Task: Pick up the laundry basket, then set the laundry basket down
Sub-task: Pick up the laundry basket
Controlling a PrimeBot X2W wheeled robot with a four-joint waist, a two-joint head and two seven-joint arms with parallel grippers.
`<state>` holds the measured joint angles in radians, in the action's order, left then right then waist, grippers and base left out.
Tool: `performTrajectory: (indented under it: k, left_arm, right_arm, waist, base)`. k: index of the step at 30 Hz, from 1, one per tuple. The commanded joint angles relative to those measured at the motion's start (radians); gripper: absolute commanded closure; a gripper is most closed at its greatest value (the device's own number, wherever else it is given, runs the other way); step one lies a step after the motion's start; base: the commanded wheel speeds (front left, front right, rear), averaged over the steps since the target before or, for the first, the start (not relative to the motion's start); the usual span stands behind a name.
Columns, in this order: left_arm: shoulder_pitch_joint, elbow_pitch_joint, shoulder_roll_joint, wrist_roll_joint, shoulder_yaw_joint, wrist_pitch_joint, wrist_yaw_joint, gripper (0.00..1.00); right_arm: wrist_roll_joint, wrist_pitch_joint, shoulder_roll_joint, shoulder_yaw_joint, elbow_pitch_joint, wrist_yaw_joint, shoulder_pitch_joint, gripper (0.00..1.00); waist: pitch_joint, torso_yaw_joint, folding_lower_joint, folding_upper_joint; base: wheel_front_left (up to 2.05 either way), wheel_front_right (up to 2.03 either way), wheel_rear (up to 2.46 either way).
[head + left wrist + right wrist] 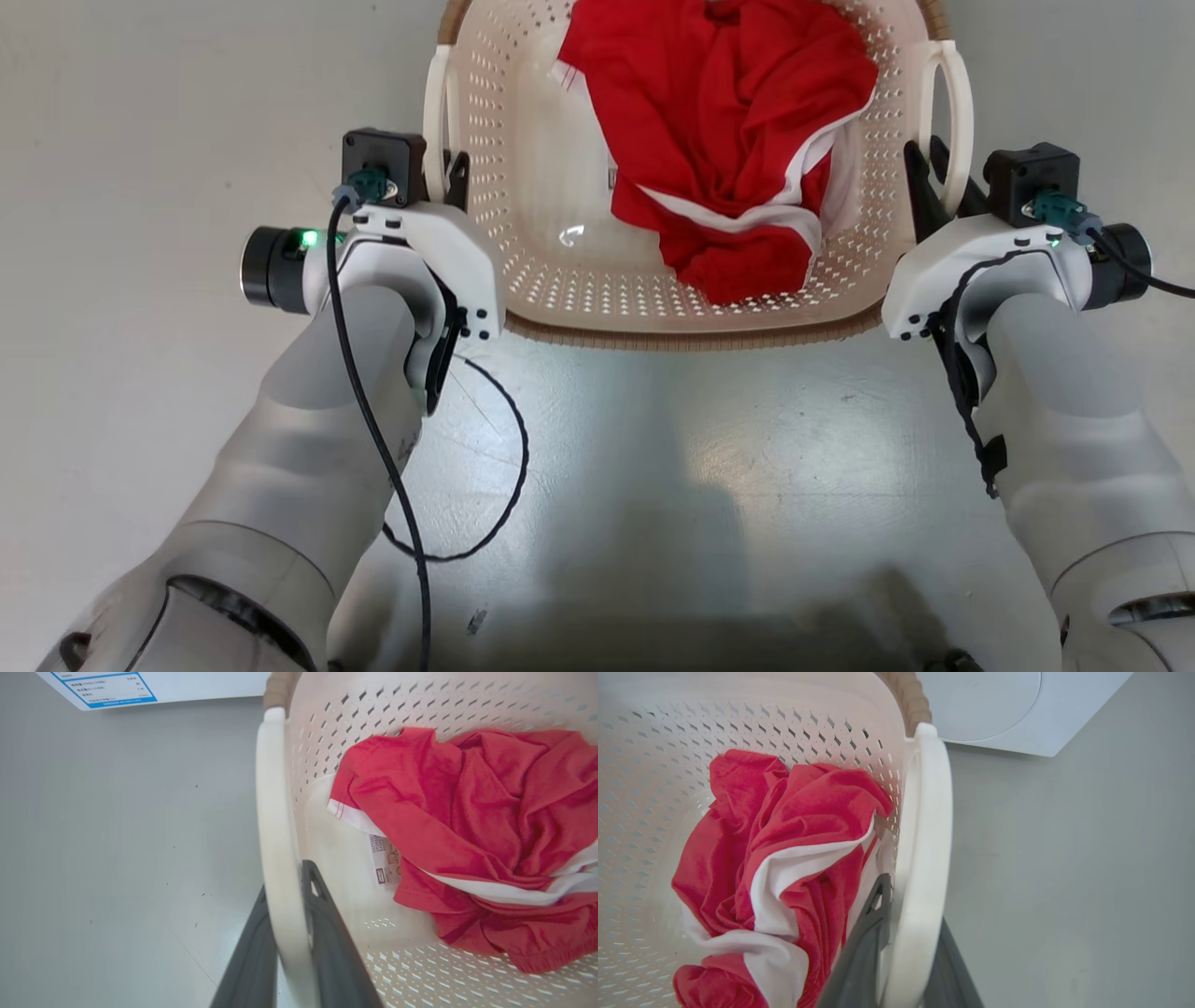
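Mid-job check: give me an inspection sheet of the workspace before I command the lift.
Surface: pale glossy floor, faint specks.
Job's things: laundry basket ahead, red and white garment inside.
Clutter: nothing seen.
Claws: left claw shut on left handle; right claw shut on right handle.
Cables: black cable loops from left arm over the floor; second cable runs along right arm.
Surroundings: white appliance beyond the basket.

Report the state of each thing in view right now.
laundry basket, upright, gripped at both side handles.
left gripper, shut on the left handle.
right gripper, shut on the right handle.
red garment, crumpled inside the basket.
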<state>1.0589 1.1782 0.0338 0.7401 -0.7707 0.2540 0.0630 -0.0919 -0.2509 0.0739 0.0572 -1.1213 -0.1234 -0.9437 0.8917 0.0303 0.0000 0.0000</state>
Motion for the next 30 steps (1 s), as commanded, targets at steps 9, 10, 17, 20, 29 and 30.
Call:
performTrajectory:
  k: [9,10,17,20,29,30]
  left_arm:
    - [-0.055,0.016,0.016,0.023,-0.01,0.008,0.005,1.0]
    - [-0.061,0.019,0.016,0.027,-0.012,0.008,0.005,1.0]
    - [-0.14,0.037,0.016,0.055,-0.03,0.008,0.005,1.0]
    - [-0.18,0.04,0.016,0.067,-0.043,0.008,0.007,1.0]
    - [-0.325,0.027,0.016,0.118,-0.086,-0.001,0.018,1.0]
    - [-0.343,0.025,0.016,0.125,-0.092,-0.003,0.019,1.0]
  right_arm:
    - [0.05,0.017,-0.024,-0.094,-0.029,-0.007,0.069,1.0]
    - [0.059,0.021,-0.024,-0.102,-0.033,-0.007,0.074,1.0]
    - [0.125,0.052,-0.024,-0.176,-0.058,-0.007,0.141,1.0]
    - [0.156,0.067,-0.024,-0.206,-0.066,-0.007,0.177,1.0]
    - [0.243,0.119,-0.024,-0.278,-0.088,-0.007,0.303,1.0]
    - [0.249,0.123,-0.024,-0.287,-0.089,-0.007,0.317,1.0]
  waist:
    - [-0.087,-0.008,0.0,0.0]
    - [-0.099,-0.009,0.0,0.0]
    - [-0.215,-0.017,0.0,0.0]
    - [-0.273,-0.022,0.0,0.0]
    - [-0.465,-0.05,0.0,0.0]
    - [-0.487,-0.054,0.0,0.0]
  base:
    - [0.0,0.0,0.0]
    - [0.0,0.0,0.0]
    - [0.0,0.0,0.0]
    - [0.0,0.0,0.0]
    - [0.0,0.0,0.0]
    - [0.0,0.0,0.0]
